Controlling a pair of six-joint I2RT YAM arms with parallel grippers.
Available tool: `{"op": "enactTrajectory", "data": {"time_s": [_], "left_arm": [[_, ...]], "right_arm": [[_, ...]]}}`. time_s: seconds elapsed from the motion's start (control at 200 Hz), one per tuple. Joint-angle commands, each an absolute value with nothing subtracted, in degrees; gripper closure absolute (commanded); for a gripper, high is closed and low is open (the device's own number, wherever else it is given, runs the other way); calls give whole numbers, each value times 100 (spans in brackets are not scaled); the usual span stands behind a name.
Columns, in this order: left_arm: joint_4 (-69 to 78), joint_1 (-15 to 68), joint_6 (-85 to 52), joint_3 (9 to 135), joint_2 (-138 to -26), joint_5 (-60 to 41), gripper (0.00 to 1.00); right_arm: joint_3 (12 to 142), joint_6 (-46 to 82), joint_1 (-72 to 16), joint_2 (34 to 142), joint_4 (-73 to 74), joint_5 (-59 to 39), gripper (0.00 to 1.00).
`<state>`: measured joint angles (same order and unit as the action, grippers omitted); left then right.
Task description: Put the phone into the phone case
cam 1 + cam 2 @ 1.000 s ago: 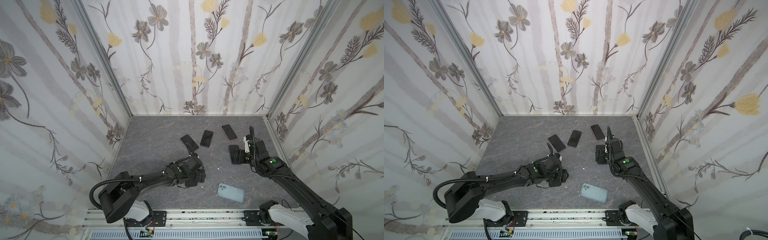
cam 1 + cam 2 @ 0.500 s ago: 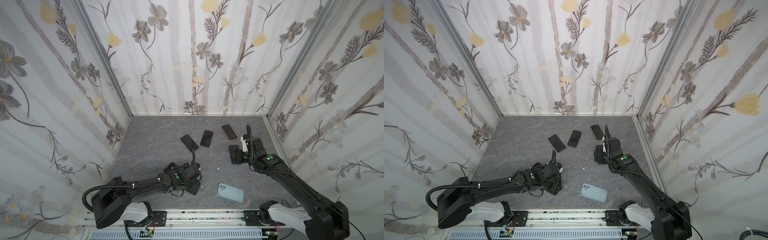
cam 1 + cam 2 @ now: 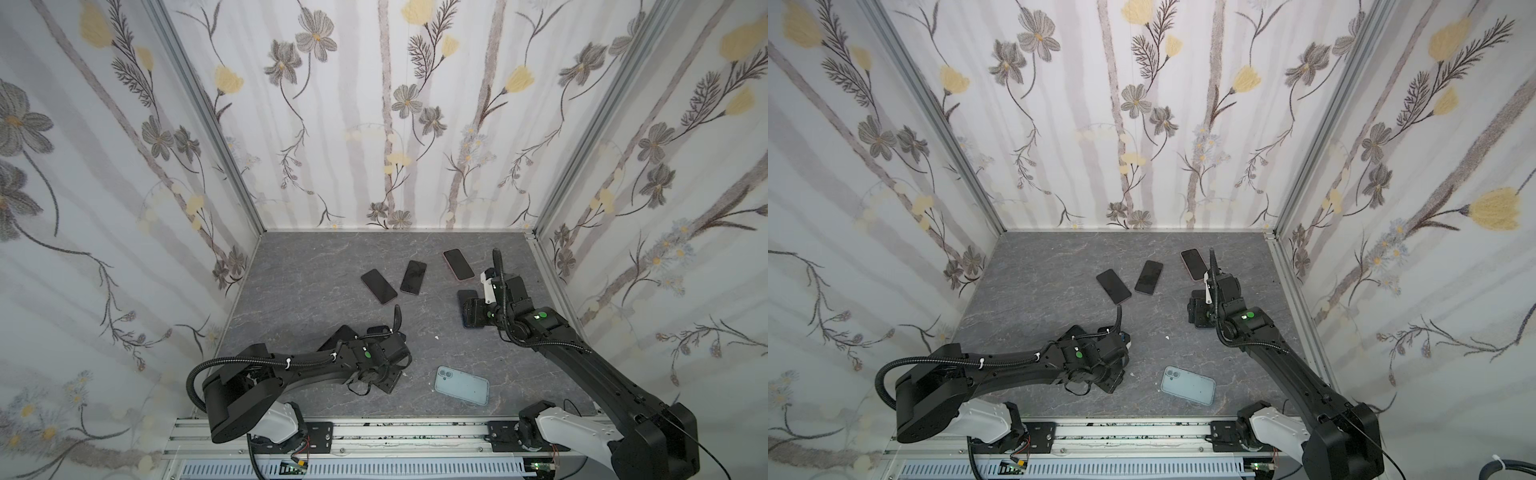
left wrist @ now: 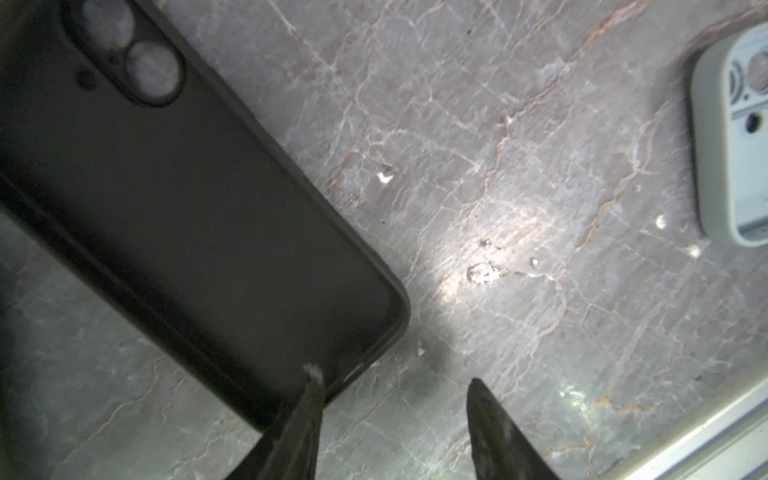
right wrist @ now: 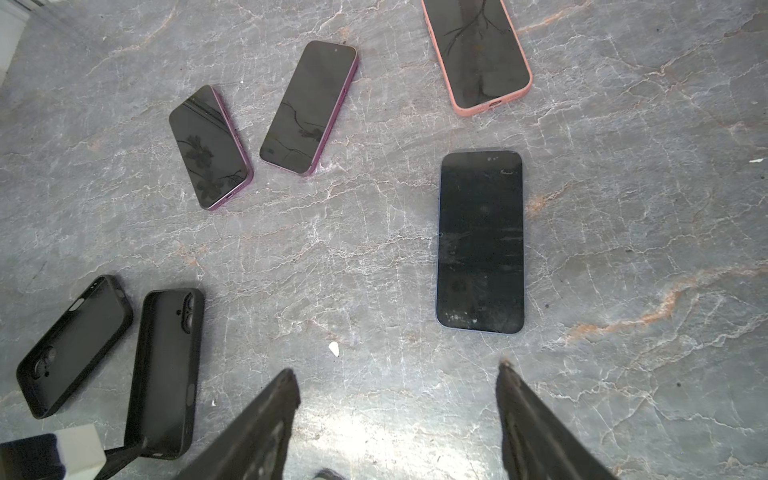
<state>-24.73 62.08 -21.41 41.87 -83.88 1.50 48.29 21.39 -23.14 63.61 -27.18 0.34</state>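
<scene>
Right now the left gripper (image 4: 392, 376) sits low over the grey marbled table (image 4: 540, 166), at one short end of the black phone case (image 4: 208, 208), which lies open side up. Its jaws stand partly apart: one tip is over the inside of the case near a corner and the other is outside it above bare table, so the end wall lies between them. No squeeze on the wall shows. The right gripper (image 5: 395, 378) hovers with jaws wide and empty just short of the phone (image 5: 480, 241). The phone is a dark bare handset lying flat, screen up, on the right side of the table and well apart from the case. A second black case (image 5: 75, 345) lies just beside the first. Farther back rest a purple-edged phone (image 5: 210, 145), a purple-rimmed phone (image 5: 309, 108) just beside it, and a pink-cased phone (image 5: 482, 54). Near the front edge, between the arms, lies a pale blue shell (image 3: 461, 384) — case or cased phone, I cannot tell.
</scene>
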Motion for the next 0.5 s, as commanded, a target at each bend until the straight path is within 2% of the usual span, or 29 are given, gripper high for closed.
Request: {"op": "enactTrajectory", "data": {"time_s": [0.0, 0.495], "left_arm": [[-2663, 6258, -2252, 4245, -8568, 318, 48], [-2848, 6355, -2197, 4517, -8777, 422, 65]], "right_arm": [[4803, 2094, -2320, 6305, -2699, -5, 26], [4825, 2083, -2318, 6235, -2732, -41, 27]]}}
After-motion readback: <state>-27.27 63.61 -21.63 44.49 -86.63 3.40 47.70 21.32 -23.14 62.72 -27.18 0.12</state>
